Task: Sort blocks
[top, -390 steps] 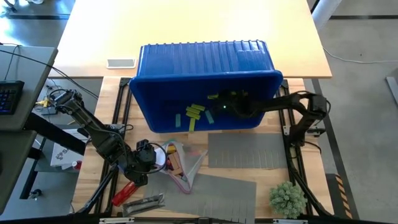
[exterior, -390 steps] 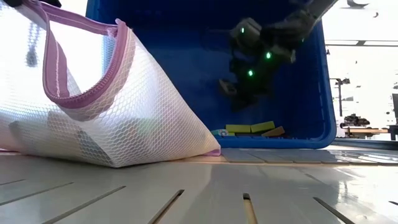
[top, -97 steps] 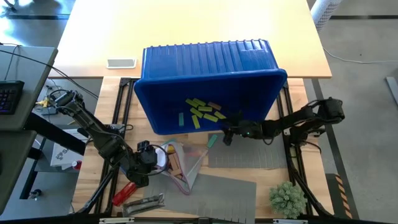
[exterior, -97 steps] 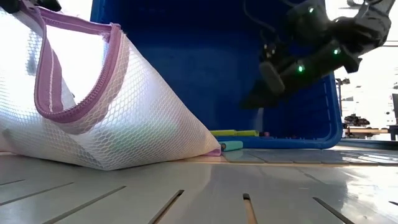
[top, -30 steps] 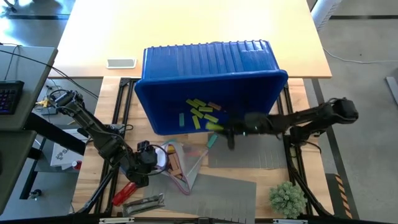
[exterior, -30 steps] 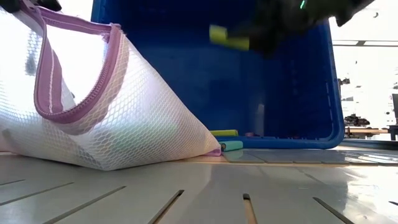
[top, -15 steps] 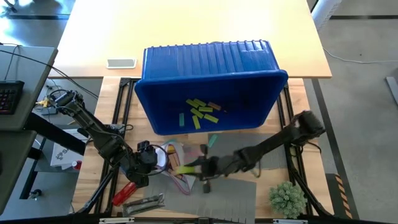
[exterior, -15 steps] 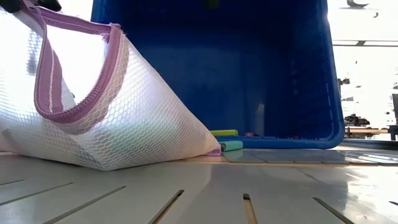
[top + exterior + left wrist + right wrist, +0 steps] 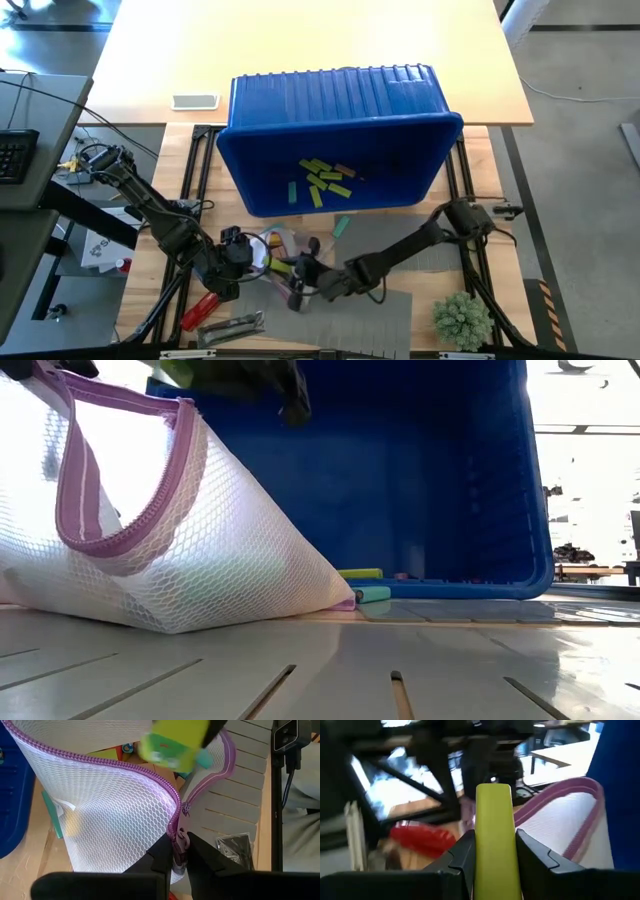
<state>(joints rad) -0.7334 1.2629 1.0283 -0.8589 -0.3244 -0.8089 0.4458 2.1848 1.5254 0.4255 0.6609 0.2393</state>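
Lime block (image 9: 493, 837) above bag; teal one outside bin.

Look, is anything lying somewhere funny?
Yes. One teal block lies alone on the wood just outside the tipped blue bin, apart from the blocks inside. The right claw holds a lime block by the mesh bag, which the left claw pinches.

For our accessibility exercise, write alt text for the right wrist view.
The right gripper is shut on a lime yellow-green block, standing upright between its dark fingers. Beyond it lies a white mesh bag with a purple zipper edge, and a red tool on the table.
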